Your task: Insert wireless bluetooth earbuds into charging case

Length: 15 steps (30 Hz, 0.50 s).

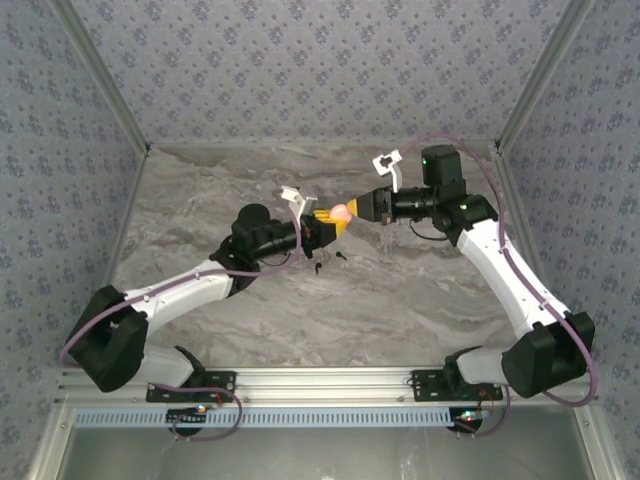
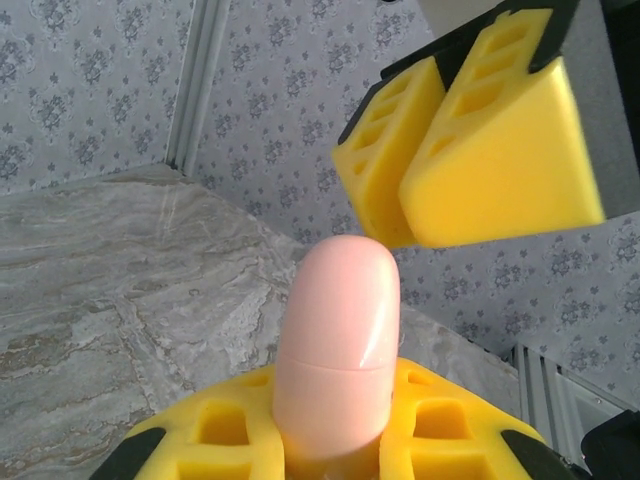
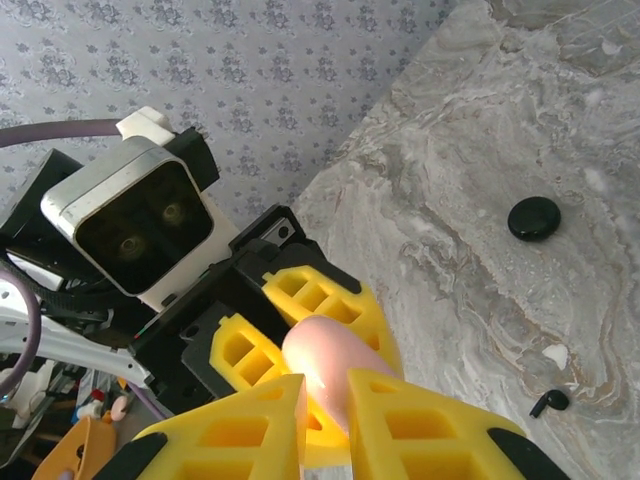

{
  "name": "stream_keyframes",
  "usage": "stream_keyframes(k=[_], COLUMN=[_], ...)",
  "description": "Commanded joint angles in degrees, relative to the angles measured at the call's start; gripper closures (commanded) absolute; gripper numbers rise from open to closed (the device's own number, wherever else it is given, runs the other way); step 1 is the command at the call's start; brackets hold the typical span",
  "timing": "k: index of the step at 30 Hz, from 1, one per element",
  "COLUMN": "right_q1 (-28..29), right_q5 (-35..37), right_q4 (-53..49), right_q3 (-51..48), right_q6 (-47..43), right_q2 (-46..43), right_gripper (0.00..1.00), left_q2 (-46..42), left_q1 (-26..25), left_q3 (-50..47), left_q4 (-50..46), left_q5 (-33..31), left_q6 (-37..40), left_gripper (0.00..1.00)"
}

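The charging case [image 2: 338, 330] is a closed pale pink capsule. My left gripper [image 2: 335, 400] is shut on its lower half and holds it above the table, its rounded end sticking out. In the top view the charging case [image 1: 340, 213] sits between both grippers at mid-table. My right gripper [image 3: 328, 395] faces it with its yellow fingers [image 2: 500, 150] narrowly apart, just off the capsule's tip, and nothing is gripped between them. Two tiny black earbuds [image 1: 318, 267] [image 1: 342, 256] lie on the marble below. One earbud [image 3: 550, 402] shows in the right wrist view.
A small round black disc [image 3: 534, 217] lies on the marble table [image 1: 400, 300] beyond the earbud. Patterned walls [image 1: 320, 60] close in the back and both sides. The left wrist camera housing [image 3: 130, 225] sits close behind the case.
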Motion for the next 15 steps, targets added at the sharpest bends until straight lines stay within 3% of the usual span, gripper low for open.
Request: stream_keyframes(k=[1, 9, 15], right_q1=[1.28, 0.48, -0.95], right_q5=[-1.66, 5.85, 18.48], right_q4=[-3.93, -7.26, -13.33], right_q3=[-0.93, -0.49, -0.63], right_q6=[-1.4, -2.22, -4.04], right_q2=[-1.16, -2.12, -2.86], right_gripper=[0.81, 0.8, 0.78], left_q2=[-0.47, -0.34, 2.13], left_q1=[-0.22, 0.14, 1.54], left_q3=[2.49, 4.06, 7.85], left_q4=[2.93, -5.14, -14.56], left_q5=[-1.71, -6.83, -12.38], left_q6=[0.67, 1.24, -2.18], left_gripper=[0.88, 0.88, 0.87])
